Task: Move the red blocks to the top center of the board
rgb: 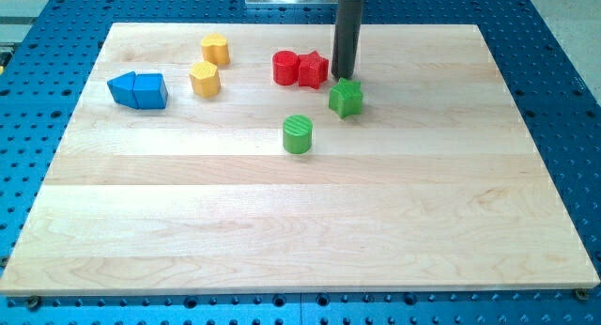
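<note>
Two red blocks sit side by side near the board's top centre: a red cylinder [285,67] on the left and a red star-shaped block [314,69] touching it on the right. My tip [344,77] is just right of the red star block, a small gap apart, and directly above a green star-shaped block [346,98] in the view. The dark rod rises from the tip to the view's top edge.
A green cylinder [298,134] lies below the red blocks. Two yellow blocks [216,49] [205,79] sit at upper left. Two blue blocks [123,88] [149,90] touch each other at the far left. The wooden board [300,222] lies on a blue perforated table.
</note>
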Robot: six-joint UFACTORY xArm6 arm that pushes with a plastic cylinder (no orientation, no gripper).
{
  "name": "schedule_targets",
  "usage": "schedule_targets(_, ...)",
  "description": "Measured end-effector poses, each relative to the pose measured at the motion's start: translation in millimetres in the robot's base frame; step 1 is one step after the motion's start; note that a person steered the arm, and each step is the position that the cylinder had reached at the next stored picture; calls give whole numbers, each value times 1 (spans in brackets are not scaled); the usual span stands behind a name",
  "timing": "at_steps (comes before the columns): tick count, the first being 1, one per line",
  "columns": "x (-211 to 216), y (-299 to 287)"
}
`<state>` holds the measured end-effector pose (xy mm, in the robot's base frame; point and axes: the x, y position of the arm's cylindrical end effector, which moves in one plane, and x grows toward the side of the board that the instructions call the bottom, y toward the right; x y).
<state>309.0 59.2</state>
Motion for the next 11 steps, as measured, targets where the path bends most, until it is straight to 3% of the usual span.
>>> schedule_targets(1, 10, -9)
schedule_targets(4, 34, -125)
schedule_targets(6, 50, -150)
schedule_targets(9, -29, -122)
schedule_targets(11, -12, -192)
